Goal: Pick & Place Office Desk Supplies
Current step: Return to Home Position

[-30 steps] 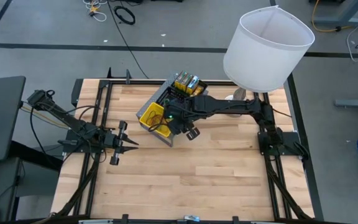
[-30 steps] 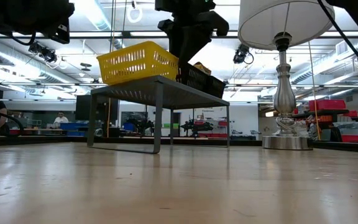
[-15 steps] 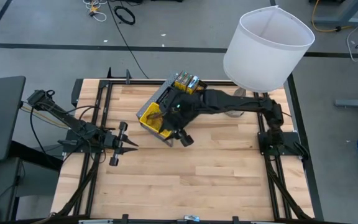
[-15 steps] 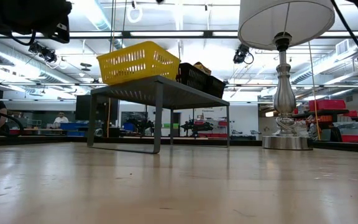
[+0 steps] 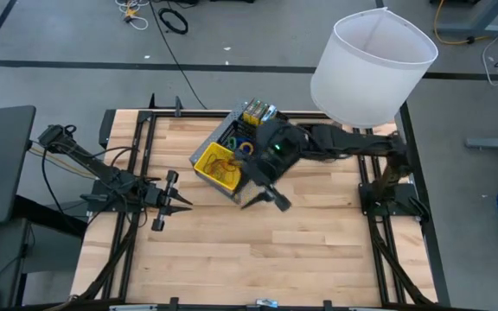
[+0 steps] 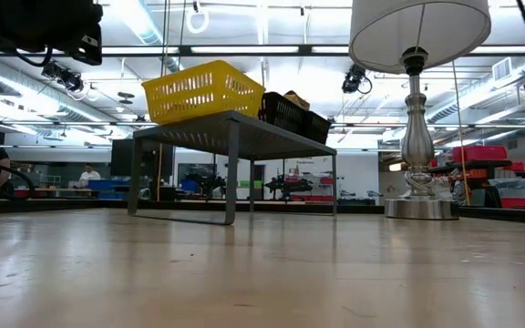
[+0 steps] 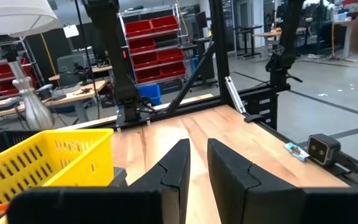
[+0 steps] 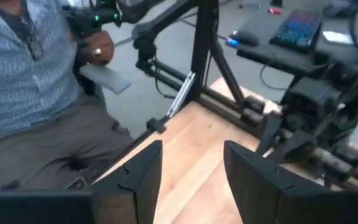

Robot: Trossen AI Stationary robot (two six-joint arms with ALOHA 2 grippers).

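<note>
A yellow plastic basket stands on a grey raised stand at the table's far middle, with small reddish loops inside it. Behind it on the stand are a black mesh tray holding coloured loops and yellow-green crayon boxes. My right gripper hangs open and holds nothing, high above the table just on the near side of the basket; its fingers slant toward the table's left. My left gripper waits at the left, pointing level, its fingers nearly together with nothing between them.
A big lamp with a white shade stands at the far right corner, its metal base on the table. A seated person shows beyond the table's near edge. Bare wood lies across the near half of the table.
My right gripper has risen from just over the basket, out of the low view, and drawn a little toward the near edge. It has tipped up from pointing down to slanting across the table. Its fingers have stayed open.
</note>
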